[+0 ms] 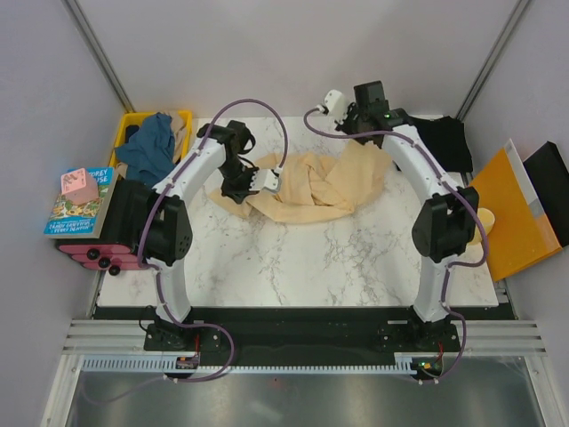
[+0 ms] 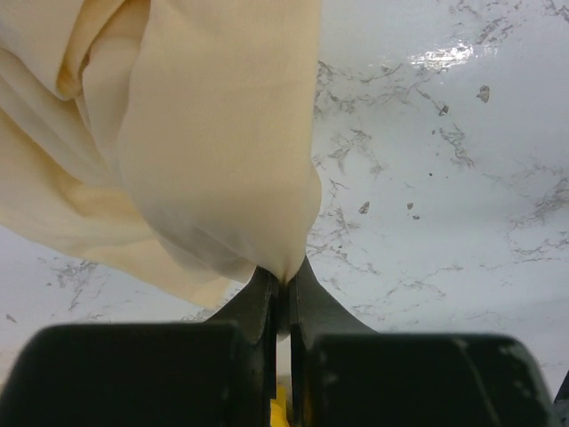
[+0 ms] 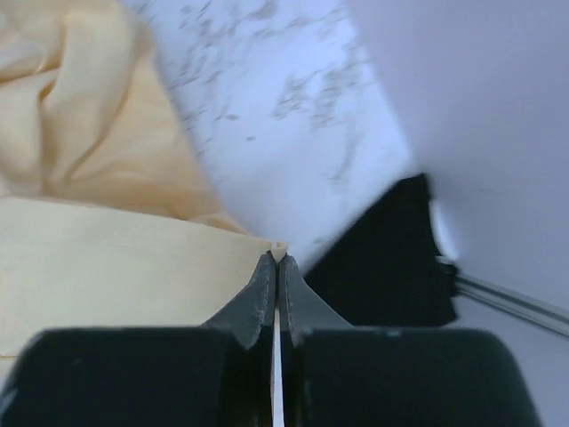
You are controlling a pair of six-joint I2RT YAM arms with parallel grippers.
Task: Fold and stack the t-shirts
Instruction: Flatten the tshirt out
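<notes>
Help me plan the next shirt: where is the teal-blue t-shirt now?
In the top view, the teal-blue t-shirt lies in the yellow crate at the far-left corner of the table.

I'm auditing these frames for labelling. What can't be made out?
1. Top external: right gripper, its tips hidden under its own wrist.
2. Top external: black t-shirt, partly covered by the right arm; blurred in the right wrist view.
3. Top external: teal t-shirt, bunched in the yellow crate, its shape unreadable.
4. Left wrist: cream t-shirt cut off at top and left edges.
</notes>
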